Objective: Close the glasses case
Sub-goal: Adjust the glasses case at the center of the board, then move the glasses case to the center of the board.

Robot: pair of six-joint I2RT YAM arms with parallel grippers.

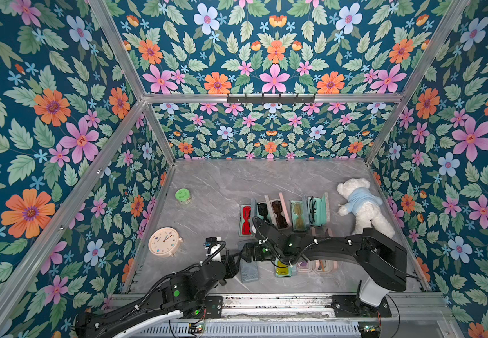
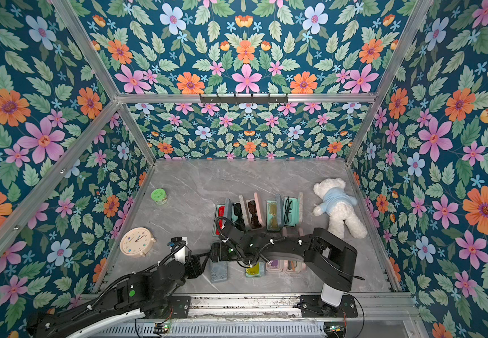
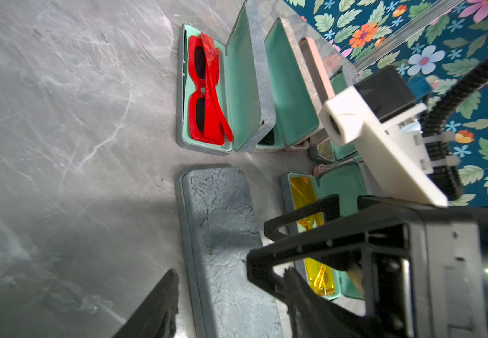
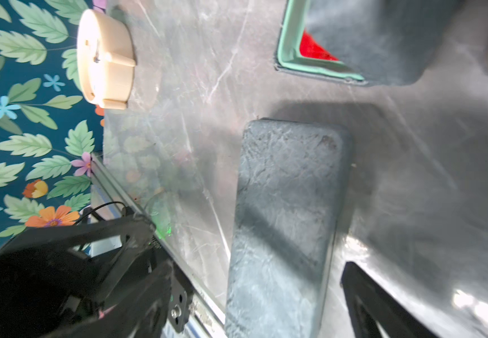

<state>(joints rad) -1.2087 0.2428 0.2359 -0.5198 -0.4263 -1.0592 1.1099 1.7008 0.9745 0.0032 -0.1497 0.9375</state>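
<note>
The grey case [image 1: 248, 272] is lying flat at about 6 o'clock on the table [image 1: 207, 181]. Its lid is sitting flush on the base, with no gap showing in either wrist view, so the closing is looking done. The left gripper [image 3: 231, 273] is standing spread, one finger on each side of the case, pinching nothing. The right gripper [image 4: 248, 245] is hovering over it, also spread wide. The red-glasses case [image 3: 242, 87] at its 12 o'clock and the yellow-glasses case [image 3: 339, 181] at its 3 o'clock are standing open. For this case, only backing the arms away is looking left.
</note>
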